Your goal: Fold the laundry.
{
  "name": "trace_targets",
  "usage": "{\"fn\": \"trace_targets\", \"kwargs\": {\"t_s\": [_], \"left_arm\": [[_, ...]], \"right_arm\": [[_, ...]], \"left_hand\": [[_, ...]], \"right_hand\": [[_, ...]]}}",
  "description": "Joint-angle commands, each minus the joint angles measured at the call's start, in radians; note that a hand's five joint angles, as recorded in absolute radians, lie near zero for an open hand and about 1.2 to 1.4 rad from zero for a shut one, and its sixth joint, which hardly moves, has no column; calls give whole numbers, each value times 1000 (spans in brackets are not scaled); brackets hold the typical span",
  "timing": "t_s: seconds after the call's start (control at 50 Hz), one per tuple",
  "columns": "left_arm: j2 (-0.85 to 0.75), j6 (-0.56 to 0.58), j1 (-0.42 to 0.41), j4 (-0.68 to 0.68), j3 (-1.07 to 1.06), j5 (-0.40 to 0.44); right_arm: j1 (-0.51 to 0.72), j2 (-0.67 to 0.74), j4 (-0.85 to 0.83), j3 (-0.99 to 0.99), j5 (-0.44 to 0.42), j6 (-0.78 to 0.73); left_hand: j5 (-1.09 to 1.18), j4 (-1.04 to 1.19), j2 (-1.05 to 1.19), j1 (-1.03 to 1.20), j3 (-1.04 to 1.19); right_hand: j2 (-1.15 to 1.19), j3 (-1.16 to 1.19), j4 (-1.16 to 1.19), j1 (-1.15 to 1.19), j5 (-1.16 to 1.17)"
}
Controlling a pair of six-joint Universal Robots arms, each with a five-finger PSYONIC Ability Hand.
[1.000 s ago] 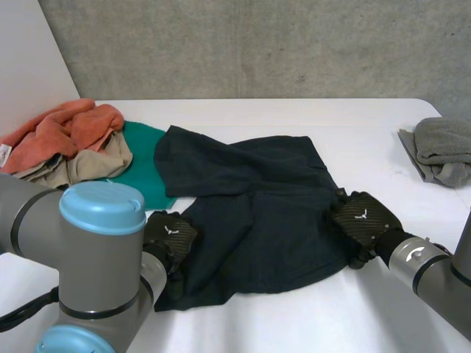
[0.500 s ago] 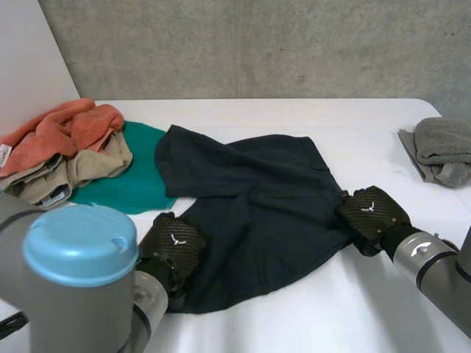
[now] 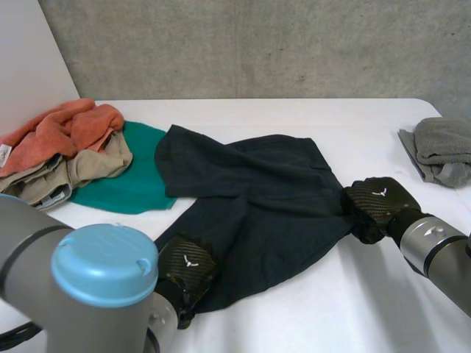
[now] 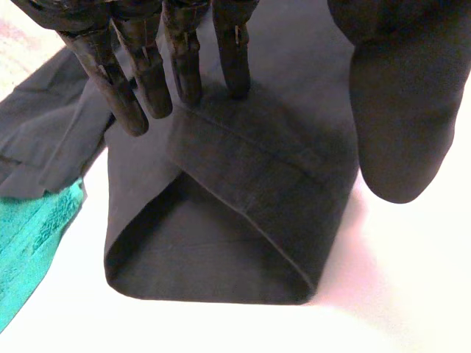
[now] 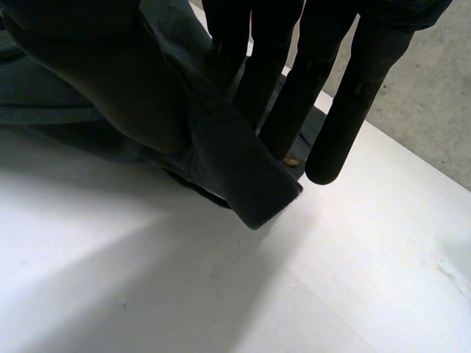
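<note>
A dark navy garment [image 3: 257,198] lies spread across the middle of the white table [image 3: 331,309]. My left hand [image 3: 188,268] rests on its near left end. In the left wrist view its straight fingers [image 4: 147,81] press on the cloth just behind an open hem [image 4: 243,220], and the thumb [image 4: 405,110] stands apart at the cloth's side. My right hand [image 3: 375,206] is at the garment's right edge. In the right wrist view a fold of the dark cloth [image 5: 243,176] is pinched between the thumb [image 5: 96,73] and the fingers [image 5: 346,95].
A pile of orange and beige cloths [image 3: 66,140] lies at the table's far left, on a teal cloth [image 3: 136,180] that touches the garment's left side. A folded grey cloth [image 3: 445,151] sits at the right edge. A concrete wall stands behind the table.
My right hand closed on the garment's right edge and drew it rightward. My left hand slid toward the near edge along the garment's left end. The cloth now lies more stretched.
</note>
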Motion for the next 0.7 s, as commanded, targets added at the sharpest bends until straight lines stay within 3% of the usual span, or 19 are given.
{"fn": "trace_targets", "kwargs": {"t_s": [0.02,0.16,0.22,0.4,0.52,0.58,0.62,0.7], "left_arm": [[-90,65,35,67,35,-53],[-114,145,51,182,47,-131],[-110,184,63,187,43,-128],[17,175,103,113,2,-74],[102,180,127,-136,-22,68],[119,172,146,-224,-17,111],[130,160,170,-267,-6,140],[120,152,202,-228,23,159]], "right_arm": [[-3,-16,1,1,-1,12],[-21,-61,9,10,-4,11],[-30,-74,24,12,-7,6],[-38,-108,205,16,-59,-167],[-76,-122,545,22,-96,-484],[-96,-122,651,10,-111,-566],[-89,-122,647,-4,-140,-545],[-47,-116,589,-31,-168,-402]], "left_hand": [[247,241,237,232,235],[658,652,648,644,646],[1035,1030,1025,1021,1024],[1037,1031,1027,1023,1025],[1037,1031,1027,1023,1025],[1037,1031,1027,1023,1025],[1037,1031,1027,1023,1025],[1037,1031,1027,1023,1025]], "right_hand": [[219,212,204,302,204],[219,212,204,302,204],[219,212,204,302,204],[219,212,204,302,204],[219,212,204,302,204],[219,212,204,302,204],[219,212,204,302,204],[219,212,204,302,204]]}}
